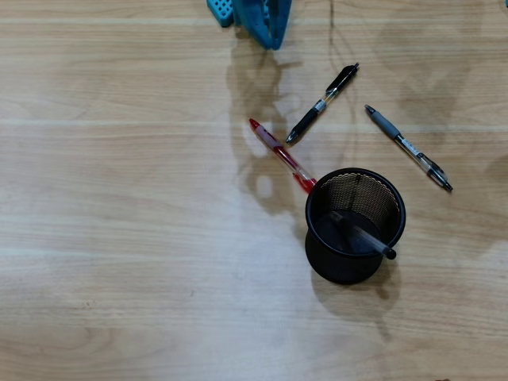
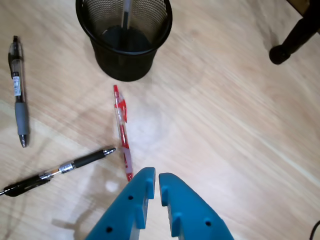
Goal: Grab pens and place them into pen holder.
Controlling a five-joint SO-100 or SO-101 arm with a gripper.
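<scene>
Only a scrap of the blue gripper (image 1: 266, 24) showing at the top edge of the overhead view, most of it cut off. Closer in the wrist view (image 2: 156, 181): two blue fingers nearly together, a thin slit between the tips, holding nothing. Hanging well short of the near end of the red pen (image 2: 122, 132); not touching.

Red pen flat on the wooden table (image 1: 119, 238), far tip just beside the pen holder (image 1: 355, 225), a round black mesh cup standing upright. Inside it, a clear pen (image 1: 367, 239) leaning against the rim, black cap poking over the edge; lower end lost in the dark bottom.

Black pen (image 1: 323, 103) and grey-and-clear pen (image 1: 408, 148) lying loose, apart from each other. Dark furniture leg (image 2: 295, 37) at the wrist view's upper right, partly cropped.
</scene>
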